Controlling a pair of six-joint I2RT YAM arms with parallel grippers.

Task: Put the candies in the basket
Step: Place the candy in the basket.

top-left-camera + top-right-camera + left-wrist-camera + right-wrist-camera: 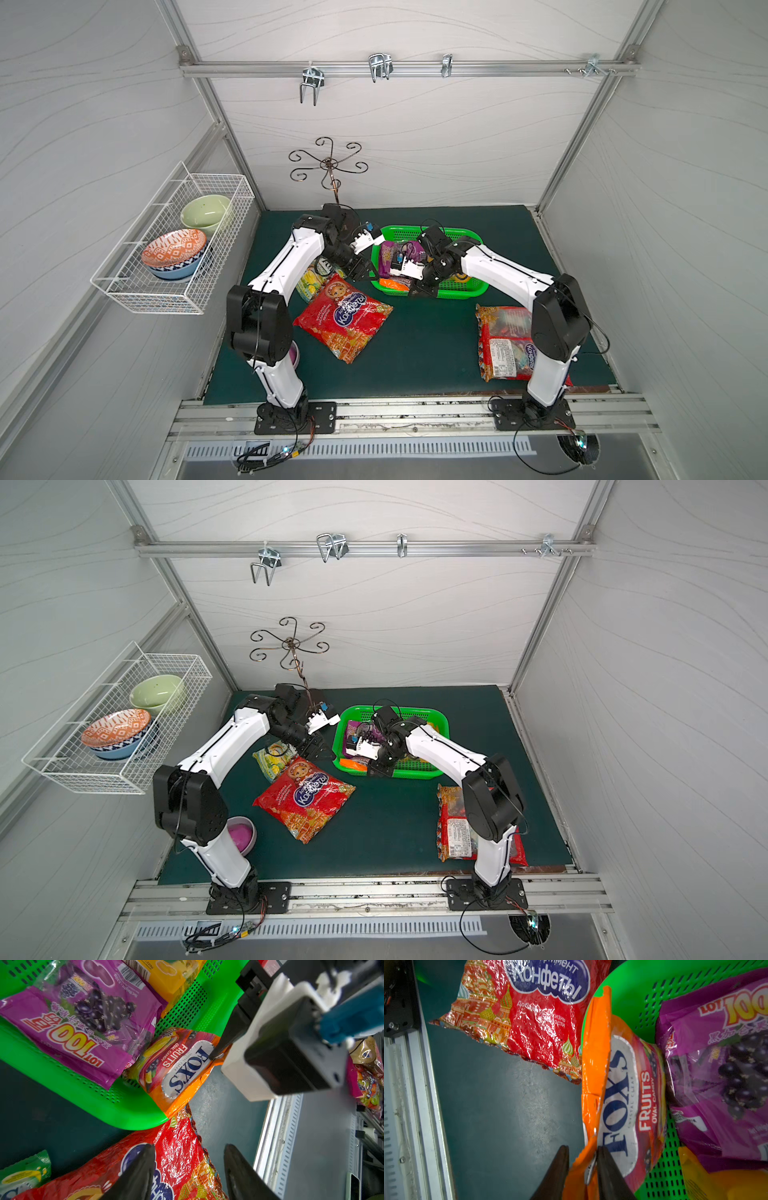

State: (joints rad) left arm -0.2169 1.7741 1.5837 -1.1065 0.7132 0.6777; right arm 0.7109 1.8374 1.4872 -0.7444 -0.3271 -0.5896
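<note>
The green basket [461, 292] [419, 773] holds a purple grape bag [390, 253] [83, 1022] and a yellow bag [170, 978]. A small orange bag [392, 284] [618, 1095] lies over its front rim. My right gripper [415, 291] [583, 1159] has its jaws narrowly apart round that bag's crumpled edge, and is closing on it. My left gripper [368, 272] [190, 1169] is open above the corner of a large red bag [345, 320] [176, 1147] on the mat. A green-yellow bag [313, 280] lies under the left arm. A second red bag [503, 345] lies partly under the right arm.
A white wire basket [174, 249] with bowls hangs on the left wall. A purple ball in a cup [241, 833] stands by the left arm's base. A metal hook stand [328, 166] rises behind the left arm. An aluminium rail [415, 411] runs along the mat's front edge.
</note>
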